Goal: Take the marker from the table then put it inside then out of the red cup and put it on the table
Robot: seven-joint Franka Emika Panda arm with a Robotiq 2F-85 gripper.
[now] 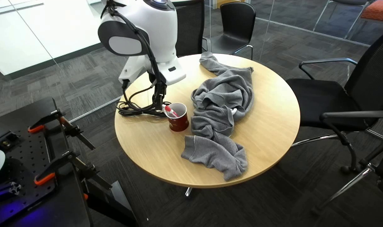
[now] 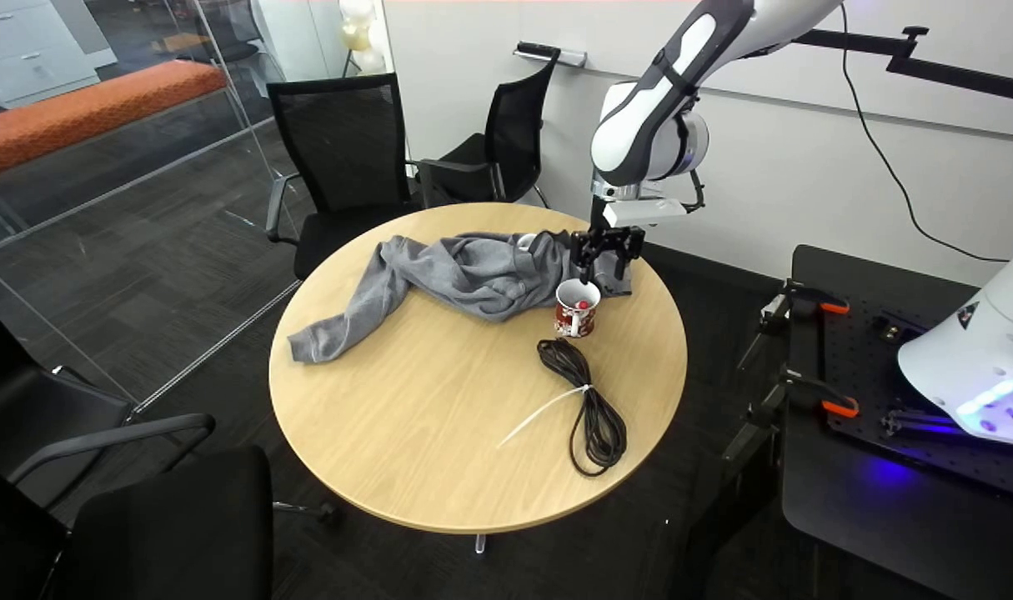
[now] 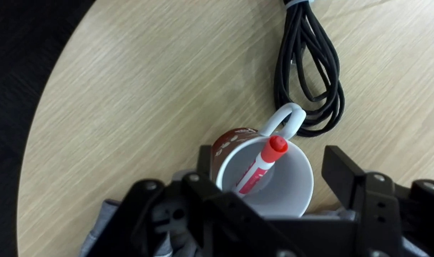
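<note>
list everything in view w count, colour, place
table: 1, light wood, centre
cup: 1, dark red, on table
marker: 1, red/white, leaning inside cup
cable: 1, black, coiled beside cup
cloth: 1, grey, on table
unclear thing: 1, white, amid cloth
chairs: several, black, around table
bench: 1, orange, background
balloons: several, white/gold, background
stand: 1, black, beside table
clamps: at least 2, black/orange, stand's edge
arm: 1, white/grey, over table
fingers: 2, black, apart near cup

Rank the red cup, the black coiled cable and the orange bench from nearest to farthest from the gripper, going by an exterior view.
1. Red cup: right at the gripper, below it in the picture.
2. Black coiled cable: on the table, farther down the picture.
3. Orange bench: well away from the table, at the picture's upper left.
</note>
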